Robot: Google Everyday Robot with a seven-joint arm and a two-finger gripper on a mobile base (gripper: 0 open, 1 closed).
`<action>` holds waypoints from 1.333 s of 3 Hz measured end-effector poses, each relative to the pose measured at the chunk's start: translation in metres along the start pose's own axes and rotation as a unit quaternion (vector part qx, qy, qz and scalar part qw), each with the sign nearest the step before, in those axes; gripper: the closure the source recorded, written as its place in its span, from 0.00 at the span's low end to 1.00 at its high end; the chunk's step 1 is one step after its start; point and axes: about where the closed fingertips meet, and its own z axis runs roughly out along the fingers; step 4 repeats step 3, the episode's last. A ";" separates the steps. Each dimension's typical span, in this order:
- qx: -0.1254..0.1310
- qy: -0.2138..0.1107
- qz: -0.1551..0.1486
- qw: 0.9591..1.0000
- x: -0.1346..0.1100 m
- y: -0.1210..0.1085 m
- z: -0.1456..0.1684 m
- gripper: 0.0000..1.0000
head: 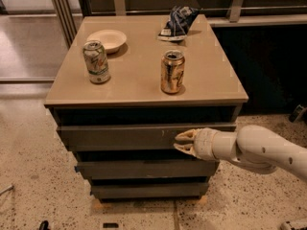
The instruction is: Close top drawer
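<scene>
The top drawer (115, 137) is the wide dark-grey front just under the tan cabinet top (139, 85). It stands out a little from the cabinet, with a dark gap above it. My gripper (176, 143) is opening and empty. Its tips touch the drawer front right of the middle. My pale arm (259, 150) reaches in from the right.
On the cabinet top stand a green can (96, 62), a gold can (172, 71), a pale bowl (106, 39) and a dark chip bag (178, 22). Two narrower drawer fronts (144, 169) sit below. Speckled floor (33, 186) lies around the cabinet.
</scene>
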 end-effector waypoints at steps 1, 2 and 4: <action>-0.035 -0.010 0.030 0.999 -0.018 0.016 -0.041 0.03; -0.059 -0.003 0.060 0.996 -0.034 0.034 -0.092 0.00; -0.067 -0.005 0.053 0.996 -0.045 0.035 -0.099 0.00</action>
